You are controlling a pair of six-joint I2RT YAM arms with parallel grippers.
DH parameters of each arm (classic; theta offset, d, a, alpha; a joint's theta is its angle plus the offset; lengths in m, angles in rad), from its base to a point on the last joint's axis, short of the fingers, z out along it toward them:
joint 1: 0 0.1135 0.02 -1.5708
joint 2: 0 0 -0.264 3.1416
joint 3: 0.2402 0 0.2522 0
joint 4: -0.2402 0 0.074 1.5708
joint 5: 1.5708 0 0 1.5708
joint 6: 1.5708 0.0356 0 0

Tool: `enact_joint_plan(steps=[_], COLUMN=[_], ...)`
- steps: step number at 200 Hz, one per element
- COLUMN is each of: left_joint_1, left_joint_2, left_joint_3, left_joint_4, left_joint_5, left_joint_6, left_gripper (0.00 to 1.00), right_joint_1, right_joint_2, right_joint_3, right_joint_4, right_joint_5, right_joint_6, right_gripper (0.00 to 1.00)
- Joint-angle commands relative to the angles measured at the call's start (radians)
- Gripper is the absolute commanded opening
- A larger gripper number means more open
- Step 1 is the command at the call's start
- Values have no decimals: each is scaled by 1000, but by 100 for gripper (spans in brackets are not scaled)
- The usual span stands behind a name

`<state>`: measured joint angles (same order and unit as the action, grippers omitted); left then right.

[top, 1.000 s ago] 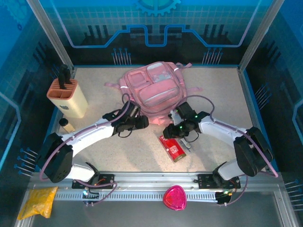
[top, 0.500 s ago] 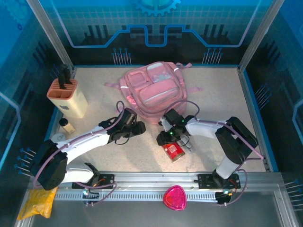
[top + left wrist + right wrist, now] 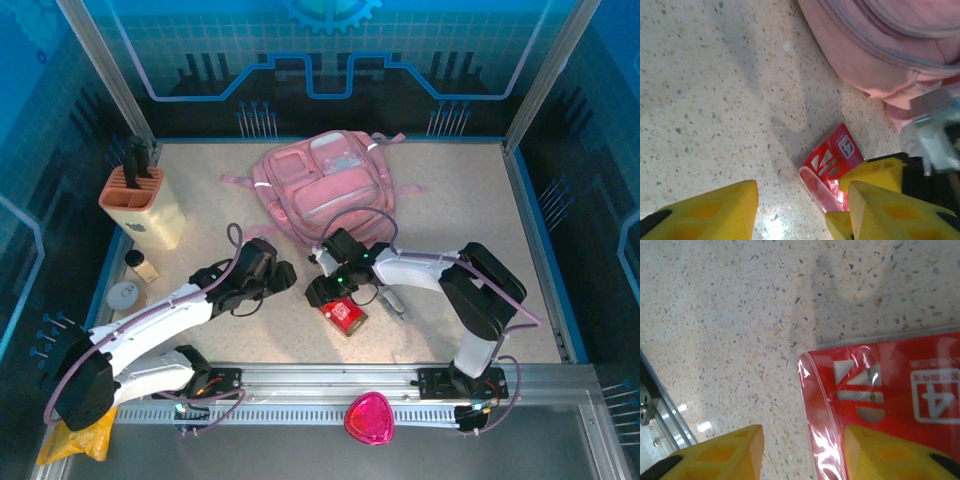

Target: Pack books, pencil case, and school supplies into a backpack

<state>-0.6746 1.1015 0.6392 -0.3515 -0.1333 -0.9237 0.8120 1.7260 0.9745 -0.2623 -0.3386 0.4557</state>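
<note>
Glossy red plastic — the pencil case (image 3: 343, 313) lies on the table (image 3: 470, 200) near the backpack (image 3: 325, 185), the right gripper (image 3: 802, 440) half-open astride its edge — light, slick, probably best pinched across its narrow width.

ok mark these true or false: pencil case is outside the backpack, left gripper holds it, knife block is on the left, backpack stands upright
1. The pencil case lies on the table, outside the backpack: true.
2. The left gripper holds the pencil case: false. Its jaws are open and hold nothing.
3. The knife block stands at the table's left side: true.
4. The backpack stands upright: false. It lies flat with its clear pockets facing up.
</note>
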Motion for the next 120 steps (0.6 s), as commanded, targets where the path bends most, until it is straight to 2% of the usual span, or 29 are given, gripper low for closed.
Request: enact_joint_plan(steps=[1, 25, 47, 75, 120], left_joint_1=[-38, -82, -116, -142, -151], left_joint_2=[18, 98, 198, 326, 414], left_joint_3=[-16, -2, 23, 64, 72], left_joint_4=[52, 135, 225, 270, 274], left_joint_5=[24, 55, 100, 124, 102], left_joint_6=[-60, -100, -118, -134, -140], left_gripper=[50, 49, 44, 35, 25], right_joint_1=[-14, -64, -87, -110, -127], right_joint_2=[-98, -189, -265, -288, -291], right_joint_3=[-39, -128, -193, -246, -286], right_joint_4=[-79, -109, -143, -166, -141], right_joint_5=[59, 57, 103, 82, 94], right_joint_6=[-31, 1, 9, 21, 31], right_gripper=[48, 52, 55, 58, 64])
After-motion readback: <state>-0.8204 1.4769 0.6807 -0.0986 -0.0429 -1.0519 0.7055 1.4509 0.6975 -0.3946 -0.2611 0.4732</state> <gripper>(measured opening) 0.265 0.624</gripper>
